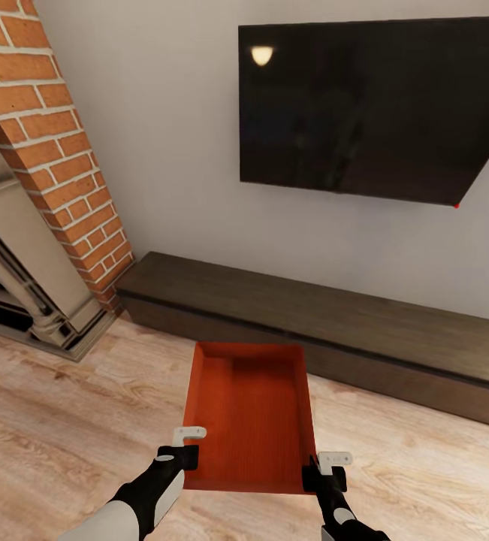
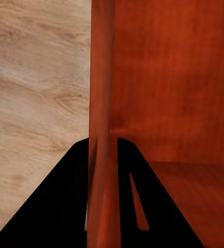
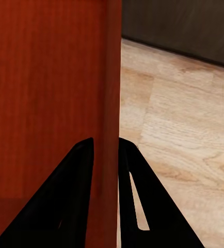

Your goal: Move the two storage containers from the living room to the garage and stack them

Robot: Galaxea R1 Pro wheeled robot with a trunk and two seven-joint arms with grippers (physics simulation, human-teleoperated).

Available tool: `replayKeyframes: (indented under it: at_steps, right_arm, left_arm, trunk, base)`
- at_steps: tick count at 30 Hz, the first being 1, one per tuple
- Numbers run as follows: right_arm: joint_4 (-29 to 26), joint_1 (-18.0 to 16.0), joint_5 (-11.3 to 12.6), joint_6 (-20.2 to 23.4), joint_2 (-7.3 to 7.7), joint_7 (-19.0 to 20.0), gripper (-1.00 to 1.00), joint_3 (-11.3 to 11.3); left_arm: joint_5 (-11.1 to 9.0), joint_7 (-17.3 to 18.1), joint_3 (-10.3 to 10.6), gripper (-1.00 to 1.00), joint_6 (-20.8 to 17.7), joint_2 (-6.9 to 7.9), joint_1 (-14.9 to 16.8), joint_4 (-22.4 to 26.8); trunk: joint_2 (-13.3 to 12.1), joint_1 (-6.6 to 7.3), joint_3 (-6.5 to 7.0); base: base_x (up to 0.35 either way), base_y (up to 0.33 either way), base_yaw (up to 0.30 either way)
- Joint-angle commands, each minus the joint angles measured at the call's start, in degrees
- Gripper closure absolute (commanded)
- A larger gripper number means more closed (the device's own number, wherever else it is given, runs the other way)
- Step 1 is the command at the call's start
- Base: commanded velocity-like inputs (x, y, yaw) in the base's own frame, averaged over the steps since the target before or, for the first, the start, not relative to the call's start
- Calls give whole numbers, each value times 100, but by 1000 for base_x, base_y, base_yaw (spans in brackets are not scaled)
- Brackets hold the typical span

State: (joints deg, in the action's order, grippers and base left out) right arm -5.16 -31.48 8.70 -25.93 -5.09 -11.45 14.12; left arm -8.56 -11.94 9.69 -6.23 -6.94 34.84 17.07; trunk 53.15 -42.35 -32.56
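Orange-red, thin-walled and open-topped, the rectangular storage container hangs between my arms above the light wood plank floor, near the long dark-brown bench under the black wall screen. My left end effector is clamped over its left wall, my right end effector over its right wall.

Ahead of your jaws, a long low dark-brown wooden bench lines the plain white wall, black wall screen above, red-brick fireplace leftward, light wood plank floor beneath.
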Motion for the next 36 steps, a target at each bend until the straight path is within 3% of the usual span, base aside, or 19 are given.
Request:
replayKeyframes:
  at_steps: [1,36]
  right_arm:
    - [-29,-7,64,-196,-3,12,100,43]
    - [-29,-7,61,-200,-2,12,100,46]
  left_arm:
    - [-120,-62,41,100,-45,0,-4,-11]
    - [-120,-62,38,100,-45,0,-4,-9]
  trunk:
    - [3,0,5]
    - [3,0,324]
  base:
    - [0,0,0]
    - [0,0,0]
